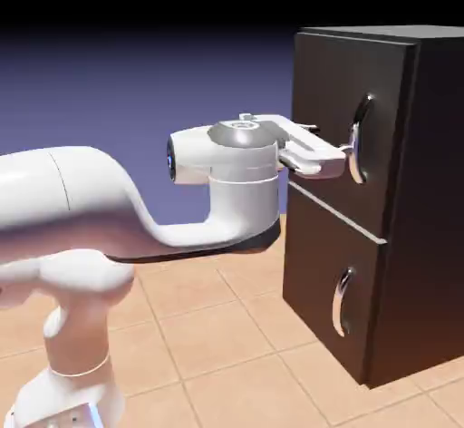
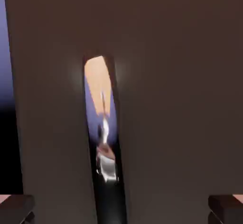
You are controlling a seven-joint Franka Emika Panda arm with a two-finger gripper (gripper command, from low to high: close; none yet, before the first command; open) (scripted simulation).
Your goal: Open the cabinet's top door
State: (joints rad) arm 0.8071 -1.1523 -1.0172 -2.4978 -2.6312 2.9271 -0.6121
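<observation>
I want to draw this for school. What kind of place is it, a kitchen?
Probably not a real kitchen: it looks like a computer-made test scene. A dark cabinet stands alone on tan tiles, a white robot arm reaches for the top door's silver handle, and behind is only plain blue-violet.

The cabinet (image 1: 399, 236), tall, boxy and dark brown-black, is standing upright on the tan tiled floor. Its top door (image 1: 340, 127), a flat dark panel, is sitting nearly flush, carrying a curved silver handle (image 1: 360, 141) that is showing mirror-bright in the hand view.
</observation>
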